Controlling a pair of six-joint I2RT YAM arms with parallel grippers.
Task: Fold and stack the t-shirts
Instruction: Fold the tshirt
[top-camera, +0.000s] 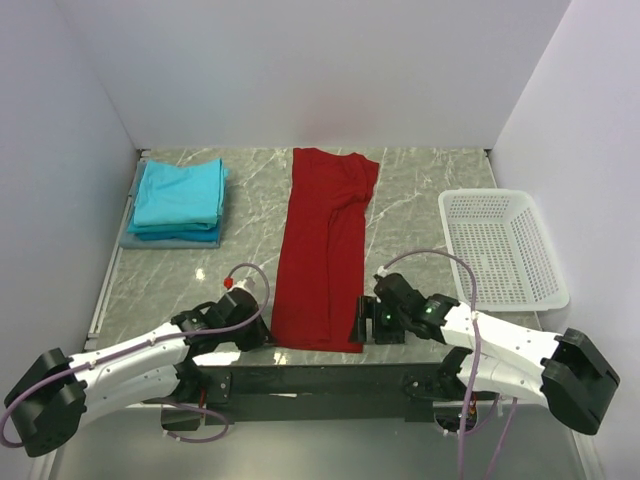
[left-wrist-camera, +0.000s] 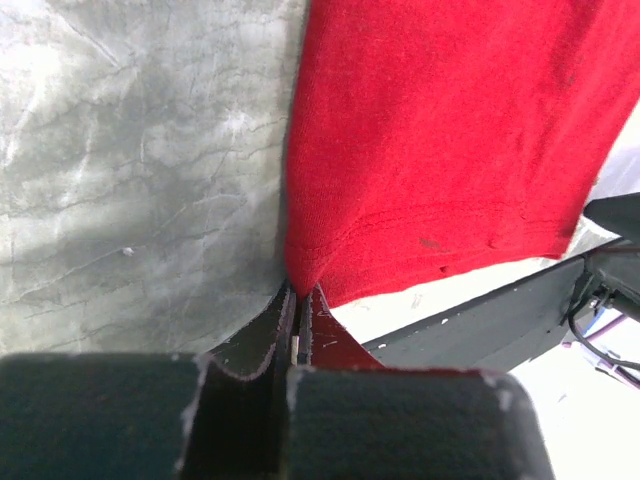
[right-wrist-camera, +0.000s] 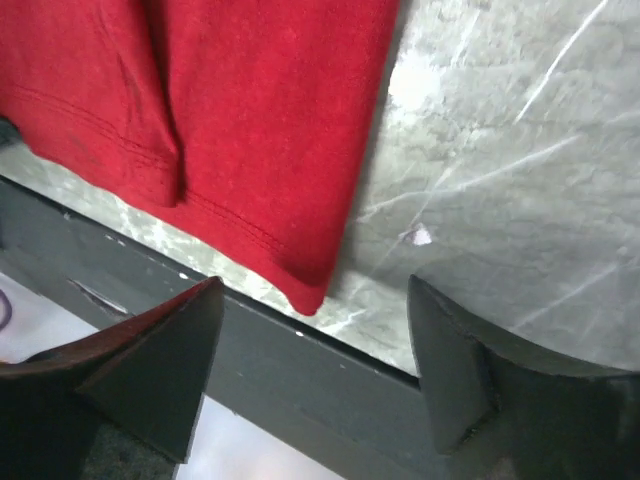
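Note:
A dark red t-shirt (top-camera: 325, 245) lies as a long strip down the middle of the table, collar end far, hem near. My left gripper (top-camera: 268, 335) is shut on its near left hem corner (left-wrist-camera: 300, 270). My right gripper (top-camera: 366, 325) is open just past the near right hem corner (right-wrist-camera: 310, 290), which lies free between its jaws at the table's edge. Folded teal t-shirts (top-camera: 180, 200) are stacked at the far left.
A white lattice basket (top-camera: 500, 245) stands at the right. The dark frame rail (top-camera: 330, 380) runs along the near table edge under both grippers. White walls close in the table on three sides.

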